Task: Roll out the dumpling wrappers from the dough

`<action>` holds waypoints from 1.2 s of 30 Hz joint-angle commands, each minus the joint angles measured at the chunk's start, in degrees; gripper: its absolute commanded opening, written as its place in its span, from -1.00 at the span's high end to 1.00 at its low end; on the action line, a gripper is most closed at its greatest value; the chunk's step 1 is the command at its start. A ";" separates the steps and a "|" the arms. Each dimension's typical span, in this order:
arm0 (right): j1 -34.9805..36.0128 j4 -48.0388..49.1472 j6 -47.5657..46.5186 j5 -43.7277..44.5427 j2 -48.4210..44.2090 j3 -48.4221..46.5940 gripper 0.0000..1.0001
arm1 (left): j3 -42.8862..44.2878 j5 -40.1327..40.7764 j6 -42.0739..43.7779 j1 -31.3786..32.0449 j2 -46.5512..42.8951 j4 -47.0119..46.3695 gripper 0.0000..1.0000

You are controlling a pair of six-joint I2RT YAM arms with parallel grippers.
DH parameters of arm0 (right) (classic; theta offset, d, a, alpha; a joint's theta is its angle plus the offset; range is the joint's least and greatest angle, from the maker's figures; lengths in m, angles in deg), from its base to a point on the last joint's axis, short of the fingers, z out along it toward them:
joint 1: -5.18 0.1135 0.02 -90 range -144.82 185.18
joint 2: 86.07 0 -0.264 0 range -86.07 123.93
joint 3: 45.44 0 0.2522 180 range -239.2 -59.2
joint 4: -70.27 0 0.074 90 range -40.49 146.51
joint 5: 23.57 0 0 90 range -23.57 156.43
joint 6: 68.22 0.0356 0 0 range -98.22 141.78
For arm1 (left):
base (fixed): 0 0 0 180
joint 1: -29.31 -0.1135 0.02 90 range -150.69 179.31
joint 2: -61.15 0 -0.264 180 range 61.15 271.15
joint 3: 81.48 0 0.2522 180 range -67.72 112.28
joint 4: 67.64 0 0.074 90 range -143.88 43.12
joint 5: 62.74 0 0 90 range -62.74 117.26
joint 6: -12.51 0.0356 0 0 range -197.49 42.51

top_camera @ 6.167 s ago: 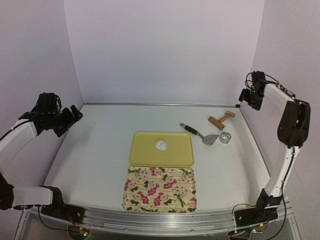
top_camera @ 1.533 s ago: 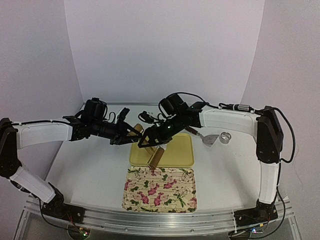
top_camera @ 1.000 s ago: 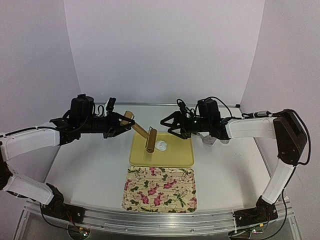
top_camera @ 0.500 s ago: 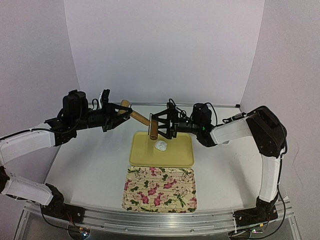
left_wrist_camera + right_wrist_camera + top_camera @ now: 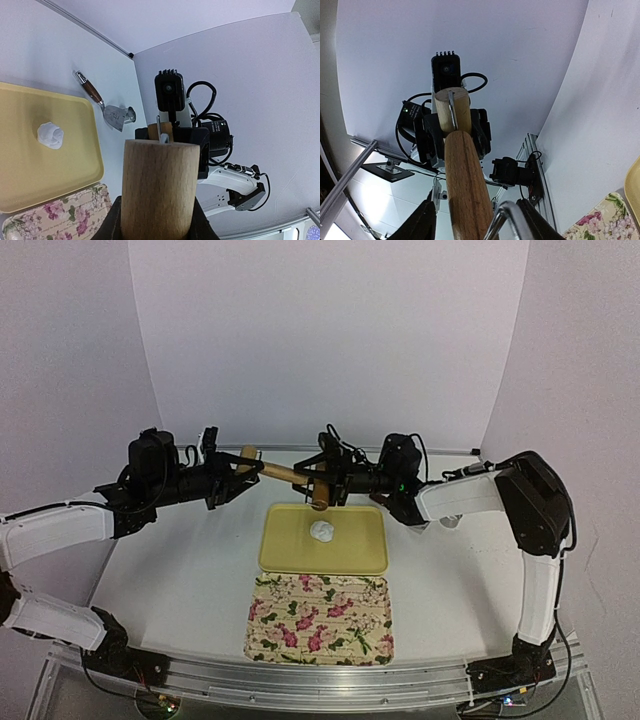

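A small wooden rolling pin (image 5: 285, 474) hangs in the air above the back edge of the yellow tray (image 5: 285, 552). My left gripper (image 5: 240, 468) is shut on its handle (image 5: 159, 185). Its roller (image 5: 465, 185) lies between the jaws of my right gripper (image 5: 322, 483), which stand open on either side with small gaps. A chrome bracket (image 5: 502, 217) shows beside the roller. The dough (image 5: 323, 531) is a white lump on the yellow tray, also seen from the left wrist as dough (image 5: 50, 136). Dumpling wrappers are out of view.
A floral tray (image 5: 320, 632) lies in front of the yellow one. To the right of the yellow tray lie a metal scraper (image 5: 102, 104) with a wooden handle and a metal ring cutter (image 5: 130, 115), under my right arm.
The rolling pin has been lifted off the table and is now in the left gripper. The right gripper has come in around the roller and its jaws have narrowed.
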 commanded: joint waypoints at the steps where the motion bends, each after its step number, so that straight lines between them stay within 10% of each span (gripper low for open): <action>1: 0.18 3.79 0.89 -0.45 -2.23 -2.31 -0.02 | 0.49 -0.29 0.35 -0.19 0.68 -2.23 1.00; 12: 0.11 3.10 0.38 2.48 -4.30 0.49 1.00 | 3.36 1.62 6.90 -0.21 3.11 7.89 0.97; 18: -0.64 -13.33 -11.50 11.01 -13.25 5.88 1.00 | 7.97 3.11 14.46 -0.20 5.86 19.19 -0.27; 23: -1.15 -47.66 -29.50 19.50 -20.85 2.45 1.00 | 9.49 8.07 18.13 -0.22 5.98 25.98 -0.70; 29: -1.15 -78.86 -37.95 28.33 -20.19 -8.86 1.00 | 13.17 13.60 20.67 -0.22 13.45 35.69 -0.68; 36: -1.15 -94.04 -37.01 35.57 -17.60 -16.72 1.00 | 16.08 16.12 21.98 -0.18 22.69 37.57 -0.52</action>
